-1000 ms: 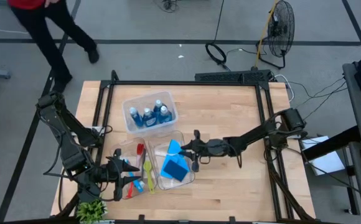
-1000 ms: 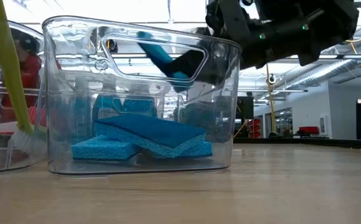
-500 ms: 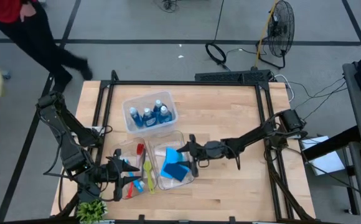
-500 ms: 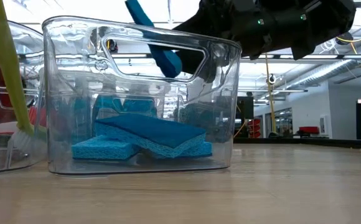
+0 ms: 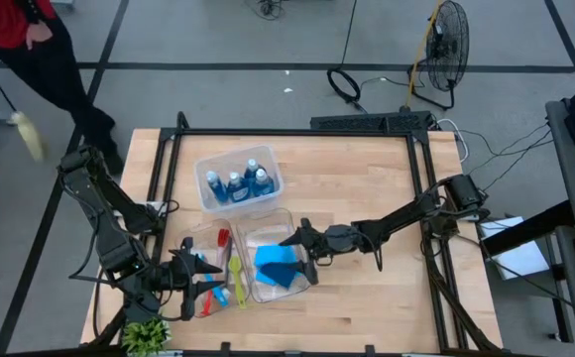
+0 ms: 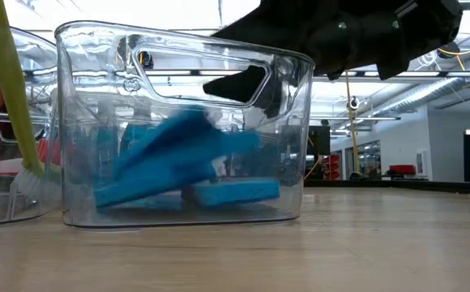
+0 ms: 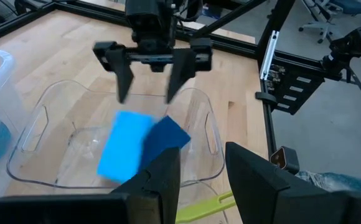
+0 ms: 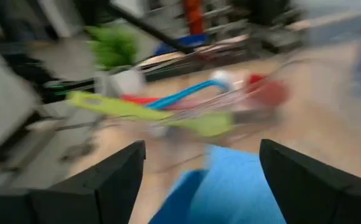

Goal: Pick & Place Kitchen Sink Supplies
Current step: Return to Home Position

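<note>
Several flat blue sponges (image 5: 276,266) lie in a clear bin (image 5: 251,294). The topmost sponge (image 6: 178,150) rests slanted on the others and is blurred. My right gripper (image 5: 300,250) is open and empty just above this bin's right rim; it also shows in the left wrist view (image 7: 149,87). My left gripper (image 5: 198,275) is open by the neighbouring bin (image 5: 190,238), which holds red (image 5: 222,238), yellow-green (image 5: 235,273) and blue (image 5: 218,293) brushes. The yellow-green handle (image 7: 205,204) shows below its fingers. Blue-liquid bottles (image 5: 236,183) stand in a third bin.
The bottle bin (image 5: 208,164) stands toward the table's far side, behind the other two. A small green plant (image 5: 146,335) sits at the near left corner. Bare wood lies to the right of the sponge bin. A person walks past the table's far left corner.
My right gripper has gone a little toward the table's near edge, over the sponge bin, and has let go of the blue sponge. The sponge, held upright above the rim before, has dropped into the bin and lies slanted on the other sponges.
</note>
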Motion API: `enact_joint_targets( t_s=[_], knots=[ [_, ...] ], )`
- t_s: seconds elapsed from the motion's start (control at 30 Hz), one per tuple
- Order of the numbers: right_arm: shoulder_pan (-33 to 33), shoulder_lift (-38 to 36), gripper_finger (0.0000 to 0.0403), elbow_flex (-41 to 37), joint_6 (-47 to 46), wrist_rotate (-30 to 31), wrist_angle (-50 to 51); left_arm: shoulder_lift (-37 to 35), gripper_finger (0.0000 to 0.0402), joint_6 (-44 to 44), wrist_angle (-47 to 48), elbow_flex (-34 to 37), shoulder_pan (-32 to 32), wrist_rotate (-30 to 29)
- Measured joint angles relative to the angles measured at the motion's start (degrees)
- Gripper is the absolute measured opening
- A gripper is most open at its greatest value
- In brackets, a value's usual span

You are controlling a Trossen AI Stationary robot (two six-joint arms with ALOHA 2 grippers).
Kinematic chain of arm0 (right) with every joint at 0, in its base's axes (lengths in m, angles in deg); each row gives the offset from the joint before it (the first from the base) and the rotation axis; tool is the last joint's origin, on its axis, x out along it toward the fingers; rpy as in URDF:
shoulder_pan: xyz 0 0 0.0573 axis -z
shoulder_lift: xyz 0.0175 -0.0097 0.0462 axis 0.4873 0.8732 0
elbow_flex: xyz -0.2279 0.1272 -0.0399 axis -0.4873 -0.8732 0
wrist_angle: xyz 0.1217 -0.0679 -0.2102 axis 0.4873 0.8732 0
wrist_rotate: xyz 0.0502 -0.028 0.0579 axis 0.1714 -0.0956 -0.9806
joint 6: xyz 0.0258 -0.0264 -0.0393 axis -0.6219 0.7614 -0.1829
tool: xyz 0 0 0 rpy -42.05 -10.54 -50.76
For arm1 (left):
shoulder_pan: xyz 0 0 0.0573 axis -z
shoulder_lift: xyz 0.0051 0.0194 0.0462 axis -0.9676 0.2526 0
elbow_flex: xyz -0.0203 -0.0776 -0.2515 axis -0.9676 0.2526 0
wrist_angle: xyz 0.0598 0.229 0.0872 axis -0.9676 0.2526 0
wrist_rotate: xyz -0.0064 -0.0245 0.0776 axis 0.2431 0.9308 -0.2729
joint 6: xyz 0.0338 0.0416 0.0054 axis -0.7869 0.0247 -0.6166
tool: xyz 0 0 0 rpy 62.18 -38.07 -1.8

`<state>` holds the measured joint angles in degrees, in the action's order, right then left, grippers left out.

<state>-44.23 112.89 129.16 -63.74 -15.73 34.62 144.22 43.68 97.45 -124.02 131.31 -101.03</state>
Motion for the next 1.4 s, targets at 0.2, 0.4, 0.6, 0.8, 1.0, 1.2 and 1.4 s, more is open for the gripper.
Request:
enact_joint_targets(
  t_s=[0.2,0.4,0.6,0.8,1.0,1.2,1.4],
  knots=[
    [-0.21,-0.11,0.0317,-0.02,-2.31,-9.28,-2.01,0.0,0.0132,0.0,0.0,0.0,0.0,-0.01],
    [0.13,-4.42,0.0317,-0.02,-2.72,-8.82,3.03,0.0,0.0132,0.0,-0.02,0.0,-0.02,0.0],
    [0.05,-18.79,0.0317,-0.11,-4.53,-8.81,22.68,0.0,0.0132,0.0,-0.01,0.0,-0.02,0.0],
    [-2.53,-31.79,0.0318,-0.11,-7.25,-8.73,37.13,0.0,0.0132,0.0,-0.01,0.0,-0.01,0.0],
    [-4.58,-38.24,0.0318,-0.11,-6.15,-8.72,40.6,0.0,0.0132,0.0,-0.01,0.0,-0.01,0.0],
    [-6.36,-42.86,0.0318,-0.13,-4.08,-8.73,44.03,0.0,0.0132,0.0,-0.02,0.0,-0.02,-0.02],
    [-8.04,-48.57,0.0318,-0.13,-2.68,-8.64,49.19,0.0,0.0132,0.0,0.0,0.0,-0.02,0.0]
  ],
)
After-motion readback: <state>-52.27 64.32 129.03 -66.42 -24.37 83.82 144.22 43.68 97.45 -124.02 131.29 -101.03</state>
